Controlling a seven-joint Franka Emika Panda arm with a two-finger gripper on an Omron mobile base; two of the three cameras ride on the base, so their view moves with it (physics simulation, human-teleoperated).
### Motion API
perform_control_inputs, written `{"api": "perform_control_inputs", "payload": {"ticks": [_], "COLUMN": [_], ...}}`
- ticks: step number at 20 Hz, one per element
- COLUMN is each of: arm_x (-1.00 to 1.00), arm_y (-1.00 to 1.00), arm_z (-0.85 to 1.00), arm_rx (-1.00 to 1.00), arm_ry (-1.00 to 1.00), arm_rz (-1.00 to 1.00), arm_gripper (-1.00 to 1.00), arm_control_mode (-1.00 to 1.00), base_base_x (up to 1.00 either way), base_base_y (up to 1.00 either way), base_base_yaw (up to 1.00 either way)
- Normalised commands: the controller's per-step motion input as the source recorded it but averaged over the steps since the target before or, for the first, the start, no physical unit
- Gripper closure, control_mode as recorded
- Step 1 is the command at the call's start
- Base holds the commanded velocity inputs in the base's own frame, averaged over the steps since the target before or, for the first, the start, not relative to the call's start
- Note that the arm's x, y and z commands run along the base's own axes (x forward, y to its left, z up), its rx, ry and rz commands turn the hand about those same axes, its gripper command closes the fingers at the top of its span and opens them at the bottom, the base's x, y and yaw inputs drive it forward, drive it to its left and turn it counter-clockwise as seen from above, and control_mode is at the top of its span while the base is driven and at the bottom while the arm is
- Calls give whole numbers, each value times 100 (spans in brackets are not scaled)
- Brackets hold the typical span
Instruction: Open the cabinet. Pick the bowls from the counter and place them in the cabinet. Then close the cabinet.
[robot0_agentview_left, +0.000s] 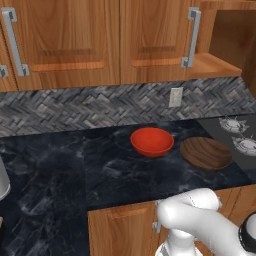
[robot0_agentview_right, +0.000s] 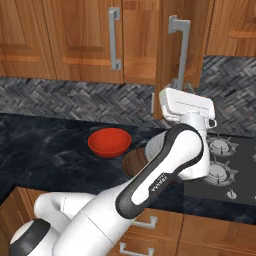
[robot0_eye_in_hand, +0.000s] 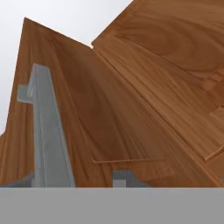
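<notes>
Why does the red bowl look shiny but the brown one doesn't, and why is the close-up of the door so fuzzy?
Left base view: the red bowl shows a soft sheen, the brown bowl looks matte, faint shadows under both. Hand view: the cabinet door and grey handle sit very near the lens, so edges look soft and stretched.

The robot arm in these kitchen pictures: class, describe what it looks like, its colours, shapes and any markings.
The arm is built of smooth, rounded glossy white segments with dark, nearly black bands at the joints. One dark band carries small white lettering, too small to read with certainty. The hand at its end is a boxy white block. No loose cables show. In the left base view, a bulbous white segment ends in a black joint cap.
</notes>
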Motion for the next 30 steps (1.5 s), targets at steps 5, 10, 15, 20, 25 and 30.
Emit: {"api": "perform_control_inputs", "payload": {"ticks": [5,10,15,20,25,30], "arm_x": [-11,-67,-100,-100,-97,-38], "arm_y": [-100,-100,-100,-39,71,100], "arm_z": [-38,-7,21,43,52,-1], "arm_rx": [15,15,18,2,-17,-41], "arm_ry": [-15,-24,-20,-17,-7,0], "arm_rz": [1,0,-5,-13,-13,-16], "arm_gripper": [100,100,100,100,100,100], "arm_control_mode": [-100,-100,-100,-100,-100,-100], "base_base_x": [0,0,0,0,0,0], "base_base_y": [0,0,0,0,0,0], "base_base_yaw": [0,0,0,0,0,0]}}
